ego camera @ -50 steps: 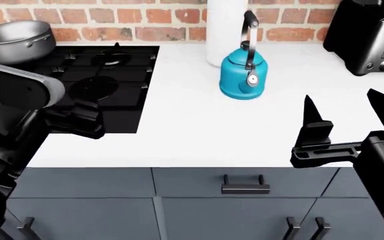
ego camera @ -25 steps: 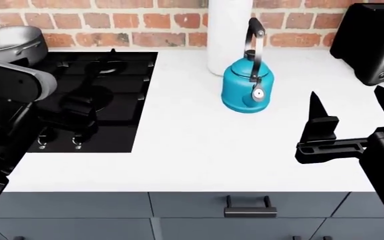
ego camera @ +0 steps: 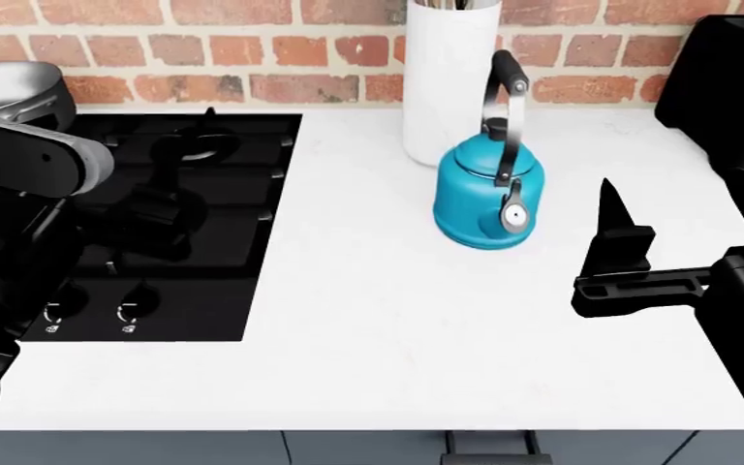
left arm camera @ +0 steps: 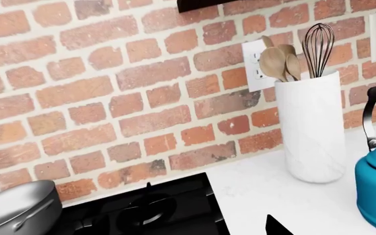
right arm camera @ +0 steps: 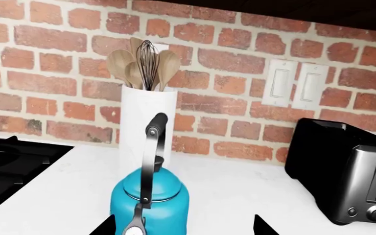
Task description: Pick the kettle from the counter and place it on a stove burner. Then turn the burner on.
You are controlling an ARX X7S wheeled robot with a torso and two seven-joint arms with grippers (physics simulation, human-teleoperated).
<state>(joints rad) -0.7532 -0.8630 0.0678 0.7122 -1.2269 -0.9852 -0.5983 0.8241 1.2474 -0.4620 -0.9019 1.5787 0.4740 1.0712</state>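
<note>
The right gripper [ego camera: 682,228] hovers over the counter [ego camera: 386,320] with its two dark fingers spread wide and nothing between them; one pointed finger [ego camera: 618,237] stands upright, the other sits near the head view's edge. Just ahead of it and a little toward the robot's left stands the kettle [ego camera: 486,194], upright on the white worktop, its arched handle [ego camera: 508,97] rising above the lid; the gripper is near the kettle but not touching it, and in the right wrist view the kettle [right arm camera: 150,198] sits straight ahead between the two fingertips [right arm camera: 103,226]. Right behind the kettle, against the brick wall [right arm camera: 240,63], is a white utensil holder [ego camera: 448,82] with wooden spoons and a whisk [right arm camera: 147,58]. Farther off to the gripper's right sits a black toaster [right arm camera: 344,171]. Well across to its left lies the black hob [ego camera: 171,223] with the stove burner [ego camera: 204,145] at the back, and a grey pot [ego camera: 4,87] beyond that. The left gripper [ego camera: 152,218] hangs over the hob; whether its fingers are spread or together cannot be told.
</note>
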